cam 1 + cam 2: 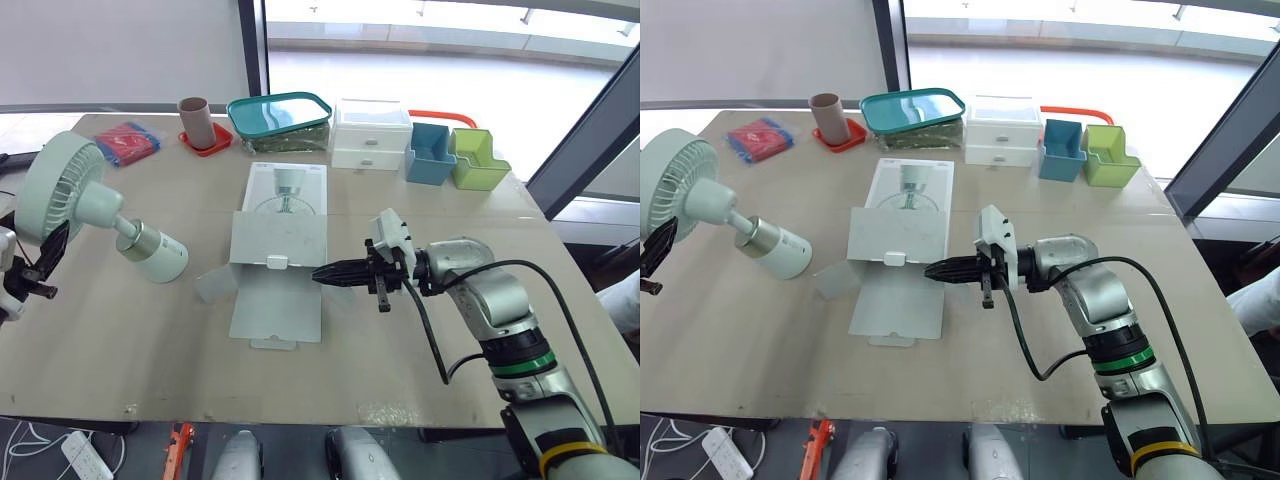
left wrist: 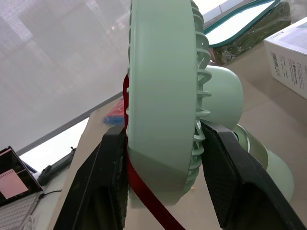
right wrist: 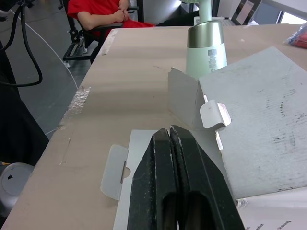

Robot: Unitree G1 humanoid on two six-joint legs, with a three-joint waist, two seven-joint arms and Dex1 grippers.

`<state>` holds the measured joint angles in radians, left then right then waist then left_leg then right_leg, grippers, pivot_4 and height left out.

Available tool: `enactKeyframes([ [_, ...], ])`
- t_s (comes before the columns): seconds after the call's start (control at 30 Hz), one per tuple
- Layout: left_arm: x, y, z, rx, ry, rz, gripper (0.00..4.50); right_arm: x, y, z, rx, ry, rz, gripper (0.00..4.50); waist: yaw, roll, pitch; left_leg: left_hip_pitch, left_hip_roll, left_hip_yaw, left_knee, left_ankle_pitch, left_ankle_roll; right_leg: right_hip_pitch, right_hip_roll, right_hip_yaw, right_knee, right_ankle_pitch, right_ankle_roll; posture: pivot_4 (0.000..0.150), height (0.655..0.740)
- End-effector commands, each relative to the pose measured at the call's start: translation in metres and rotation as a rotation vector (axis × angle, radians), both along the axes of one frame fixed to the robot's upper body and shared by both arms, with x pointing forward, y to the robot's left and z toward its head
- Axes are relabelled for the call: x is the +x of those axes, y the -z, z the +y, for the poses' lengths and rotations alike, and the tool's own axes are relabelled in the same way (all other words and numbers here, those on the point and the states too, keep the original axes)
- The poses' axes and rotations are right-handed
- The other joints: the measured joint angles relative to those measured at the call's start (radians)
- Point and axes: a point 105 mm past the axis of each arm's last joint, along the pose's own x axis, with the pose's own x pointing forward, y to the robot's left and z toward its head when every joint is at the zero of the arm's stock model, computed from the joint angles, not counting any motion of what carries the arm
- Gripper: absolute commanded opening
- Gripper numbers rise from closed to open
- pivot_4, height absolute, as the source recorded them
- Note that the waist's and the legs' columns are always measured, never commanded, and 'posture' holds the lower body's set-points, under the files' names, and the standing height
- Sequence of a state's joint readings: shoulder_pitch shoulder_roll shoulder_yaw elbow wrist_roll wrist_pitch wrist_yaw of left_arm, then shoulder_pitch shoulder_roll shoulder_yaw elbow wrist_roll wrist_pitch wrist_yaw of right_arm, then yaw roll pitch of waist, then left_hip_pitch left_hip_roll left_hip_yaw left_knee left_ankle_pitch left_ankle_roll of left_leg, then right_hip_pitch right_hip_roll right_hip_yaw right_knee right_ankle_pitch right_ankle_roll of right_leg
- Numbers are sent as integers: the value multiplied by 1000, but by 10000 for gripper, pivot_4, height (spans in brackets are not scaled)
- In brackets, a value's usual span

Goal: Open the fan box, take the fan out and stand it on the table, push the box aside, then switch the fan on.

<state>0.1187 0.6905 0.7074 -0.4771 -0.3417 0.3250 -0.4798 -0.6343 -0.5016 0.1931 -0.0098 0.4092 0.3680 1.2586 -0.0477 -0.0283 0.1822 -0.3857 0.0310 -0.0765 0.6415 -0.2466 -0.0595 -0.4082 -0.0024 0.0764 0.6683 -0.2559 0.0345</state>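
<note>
The pale green fan is out of the box and tilted, its round head up at the far left. Its silver-green base slants down toward the table. My left gripper is shut on the fan, one black finger on each side of the head's rim, where a red ribbon hangs. The white fan box lies flat mid-table with its flaps spread open. My right gripper is shut and empty, its tips over the edge of the box's front flap.
Along the back stand a brown cup on a red coaster, a teal-lidded container, white drawers, a blue bin and a green bin. A red packet lies back left. A person in red sits beyond the table.
</note>
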Motion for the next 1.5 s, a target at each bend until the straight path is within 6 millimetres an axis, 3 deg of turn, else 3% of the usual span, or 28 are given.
enactKeyframes([
  [0.03, 3, -12, -4, 31, 14, -37, 17965, -5, -13, -1, 35, -7, -55, 0, 0, 0, 0, 0, 0, 0, 0, 0, 0, 0, 0, 0, 0, 0, 0, 1500, 7400],
  [0.37, 10, -12, -3, 14, 31, -30, 17965, -7, -13, -1, 46, 5, -55, 0, 1, 0, 0, 0, 0, -1, 0, 0, 0, 0, 0, -1, 0, 0, 0, 1500, 7400],
  [0.4, 10, -12, -4, 12, 38, -27, 27058, -7, -13, 0, 46, 4, -55, 0, 1, 0, 0, 0, 0, -1, 0, 0, 0, 0, 0, -1, 0, 0, 0, 1500, 7400],
  [0.43, 11, -12, -4, 12, 38, -26, 30125, -8, -13, 0, 46, 4, -55, 0, 0, 0, 0, 0, 0, -1, 0, 0, 0, 0, 0, -1, 0, 0, 0, 1500, 7400],
  [0.47, 12, -11, -4, 10, 40, -22, 35907, -8, -13, 0, 47, 5, -55, 0, 0, 0, 0, 0, 0, -1, 0, 0, 0, 0, 0, -1, 0, 0, 0, 1500, 7400],
  [0.5, 12, -12, -5, 14, 41, -23, 36805, -7, -13, -1, 48, 7, -56, 0, 0, 0, 0, 0, 0, -1, 0, 0, 0, 0, 0, -1, 0, 0, 0, 1500, 7400],
  [0.53, 13, -13, -5, 19, 43, -26, 40962, -7, -13, -1, 48, 9, -56, 0, 0, 0, 0, 0, 0, -1, 0, 0, 0, 0, 0, -1, 0, 0, 0, 1500, 7400],
  [1.5, 25, -50, -22, -2, 81, -148, 40962, -8, -9, 0, 43, 30, -58, 0, 0, 0, 0, -1, 0, -2, 0, 0, 0, 0, 0, -2, 0, 0, 0, 1500, 7400],
])
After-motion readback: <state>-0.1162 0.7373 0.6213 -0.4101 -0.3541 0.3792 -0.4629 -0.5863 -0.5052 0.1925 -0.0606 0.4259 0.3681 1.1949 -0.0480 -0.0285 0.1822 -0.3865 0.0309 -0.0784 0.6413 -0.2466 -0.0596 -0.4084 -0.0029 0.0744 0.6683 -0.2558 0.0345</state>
